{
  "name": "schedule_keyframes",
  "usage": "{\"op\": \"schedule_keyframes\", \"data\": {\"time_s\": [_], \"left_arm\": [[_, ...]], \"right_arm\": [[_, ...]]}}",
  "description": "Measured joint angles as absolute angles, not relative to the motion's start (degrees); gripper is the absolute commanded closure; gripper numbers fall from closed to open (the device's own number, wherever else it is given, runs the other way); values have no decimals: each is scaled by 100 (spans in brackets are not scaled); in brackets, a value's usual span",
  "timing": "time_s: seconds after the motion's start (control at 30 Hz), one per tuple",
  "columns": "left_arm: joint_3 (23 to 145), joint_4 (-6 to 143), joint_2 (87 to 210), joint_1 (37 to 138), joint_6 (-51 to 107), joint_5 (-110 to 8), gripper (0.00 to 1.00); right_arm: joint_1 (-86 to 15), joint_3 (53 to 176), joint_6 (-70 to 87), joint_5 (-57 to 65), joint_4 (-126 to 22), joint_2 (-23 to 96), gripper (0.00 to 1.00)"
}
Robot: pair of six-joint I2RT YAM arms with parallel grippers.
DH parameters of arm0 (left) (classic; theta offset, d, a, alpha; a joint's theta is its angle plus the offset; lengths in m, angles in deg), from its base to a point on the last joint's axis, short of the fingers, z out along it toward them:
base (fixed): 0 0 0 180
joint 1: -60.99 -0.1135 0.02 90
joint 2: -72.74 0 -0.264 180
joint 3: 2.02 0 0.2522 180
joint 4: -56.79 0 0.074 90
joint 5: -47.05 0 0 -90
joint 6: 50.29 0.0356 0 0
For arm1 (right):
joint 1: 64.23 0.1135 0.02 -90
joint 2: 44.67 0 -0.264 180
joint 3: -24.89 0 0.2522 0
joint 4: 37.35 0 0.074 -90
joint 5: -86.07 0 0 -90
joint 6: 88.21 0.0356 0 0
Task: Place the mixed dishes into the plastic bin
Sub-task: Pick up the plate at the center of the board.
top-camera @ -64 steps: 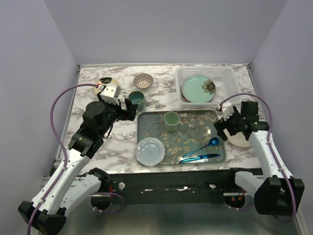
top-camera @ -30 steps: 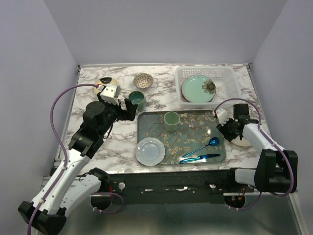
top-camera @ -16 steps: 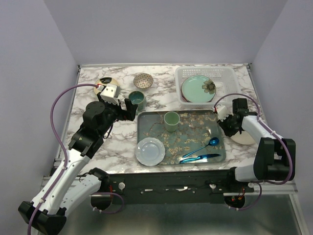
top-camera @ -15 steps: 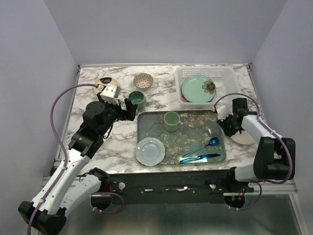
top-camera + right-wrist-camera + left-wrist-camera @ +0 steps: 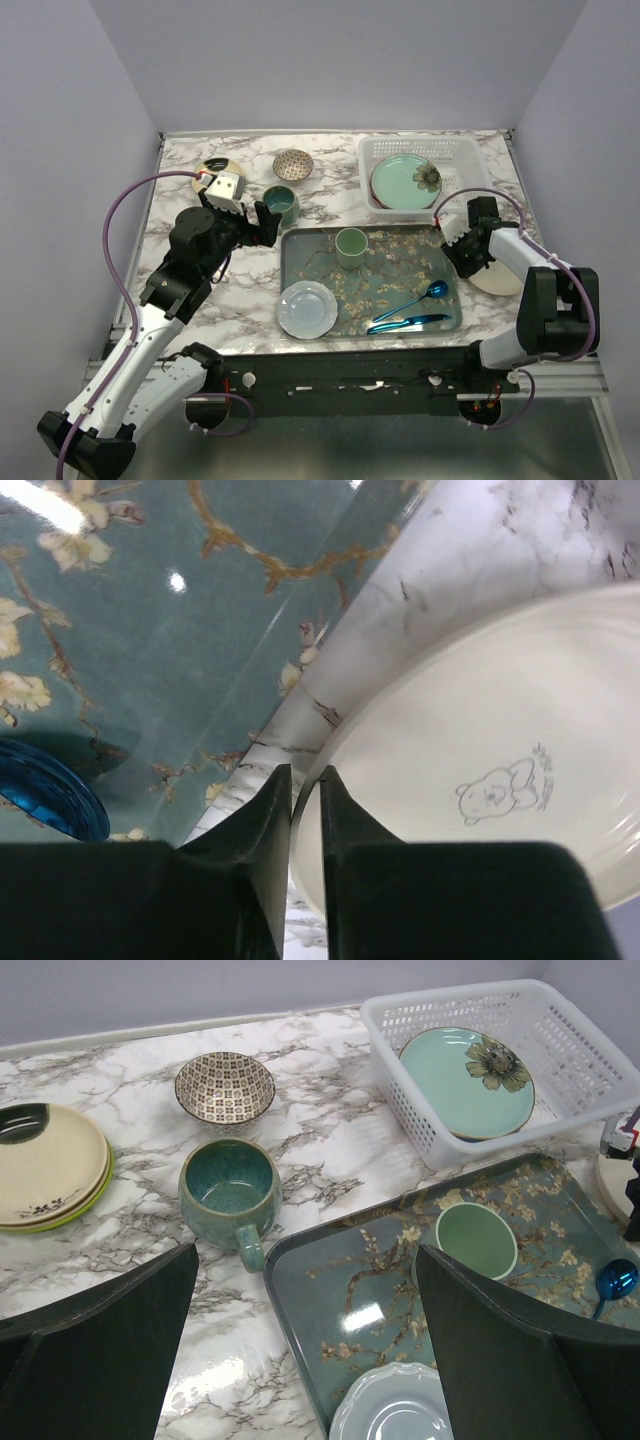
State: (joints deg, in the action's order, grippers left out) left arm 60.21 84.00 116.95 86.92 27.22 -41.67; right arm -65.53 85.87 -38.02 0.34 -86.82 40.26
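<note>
The cream plate [image 5: 500,276] lies flat on the tabletop [image 5: 330,160], just off the tray's [image 5: 288,250] right edge. The right hand [image 5: 462,250] is set on the part of its rim that faces the tray. In the wrist view the two fingers [image 5: 250,880] stand nearly together with the rim running up between them. I cannot tell whether they already pinch it.

The bin [image 5: 366,160] sits beyond the tray's far right corner, so it is past the plate on the same side as the hand. The carry therefore looks like a short lift and a push away from the arm bases. The plate is round, so the grip point matters more than any axis. Held by one edge, it will likely hang tilted.

The right arm is plainly the nearer one. The left hand [image 5: 255,222] is off the tray's far left corner, spread wide and holding nothing. The mug [image 5: 280,205] is just in front of it.
</note>
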Motion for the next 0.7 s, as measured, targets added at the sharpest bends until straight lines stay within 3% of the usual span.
{"op": "schedule_keyframes", "data": {"time_s": [0.33, 0.7], "left_arm": [[5999, 8398, 11671, 8690, 2720, -4170, 1], [5979, 8249, 11721, 8681, 2438, -5123, 1]], "right_arm": [[-6529, 8587, -3660, -333, -8677, 3790, 98], [-6529, 8395, -3900, -77, -9230, 2435, 99]]}}
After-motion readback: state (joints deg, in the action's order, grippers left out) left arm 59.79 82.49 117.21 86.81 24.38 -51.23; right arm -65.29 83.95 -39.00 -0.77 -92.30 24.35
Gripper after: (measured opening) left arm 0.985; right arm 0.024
